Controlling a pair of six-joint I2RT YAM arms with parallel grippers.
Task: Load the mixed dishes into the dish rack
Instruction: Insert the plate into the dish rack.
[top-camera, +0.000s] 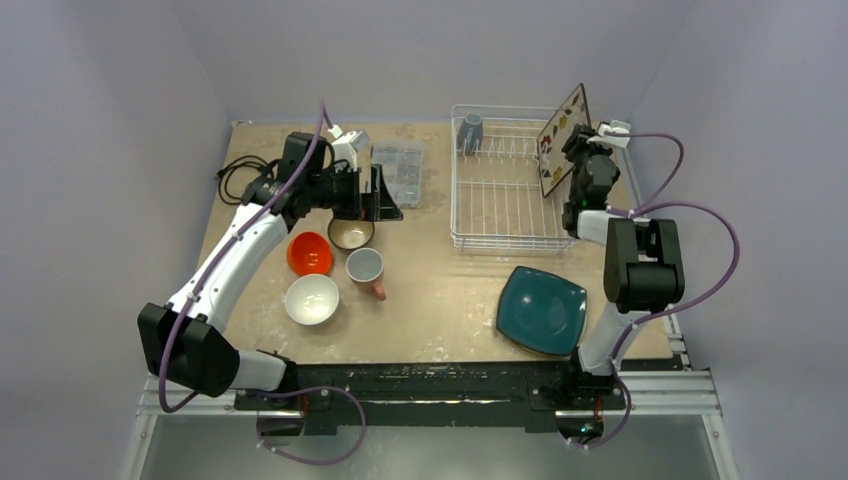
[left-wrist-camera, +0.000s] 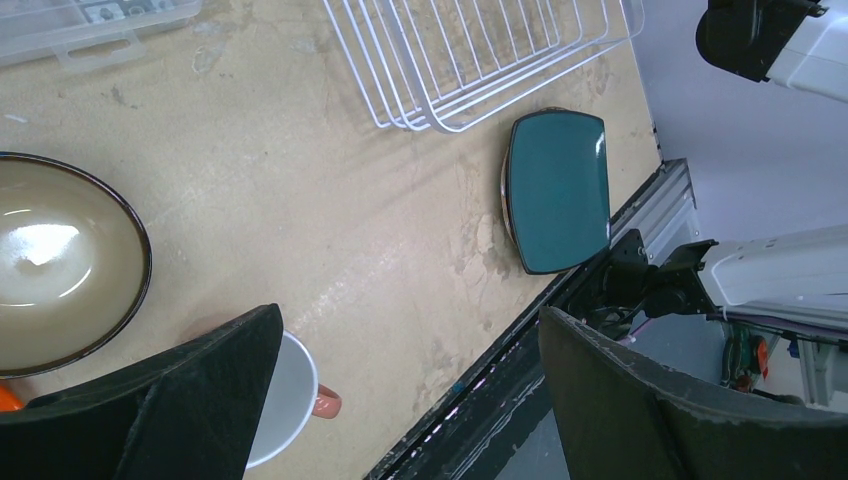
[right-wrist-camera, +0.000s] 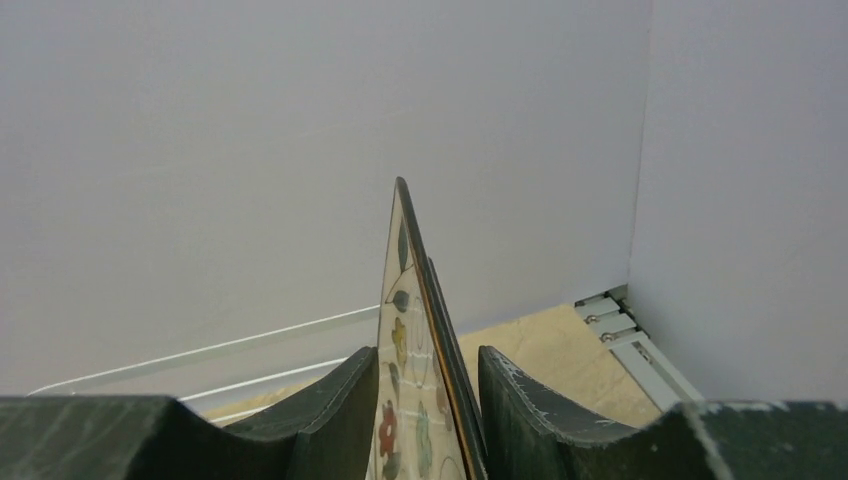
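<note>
The square cream floral plate (top-camera: 562, 140) (right-wrist-camera: 415, 400) stands on edge at the right end of the white wire dish rack (top-camera: 500, 243) (left-wrist-camera: 480, 60). My right gripper (top-camera: 570, 165) (right-wrist-camera: 428, 352) is open around it, with a gap showing beside the right finger. A grey-blue mug (top-camera: 470, 130) sits in the rack's far left corner. My left gripper (top-camera: 372, 195) (left-wrist-camera: 408, 315) hangs wide open and empty above the brown bowl (top-camera: 351, 234) (left-wrist-camera: 50, 265) and the salmon-pink mug (top-camera: 366, 268) (left-wrist-camera: 285, 400). The orange bowl (top-camera: 310, 253), white bowl (top-camera: 311, 298) and dark teal plate (top-camera: 541, 310) (left-wrist-camera: 558, 190) lie on the table.
A clear plastic compartment box (top-camera: 397, 172) (left-wrist-camera: 90, 20) lies left of the rack, behind my left gripper. Black cables (top-camera: 235, 175) coil at the far left. The walls stand close behind the rack and on its right.
</note>
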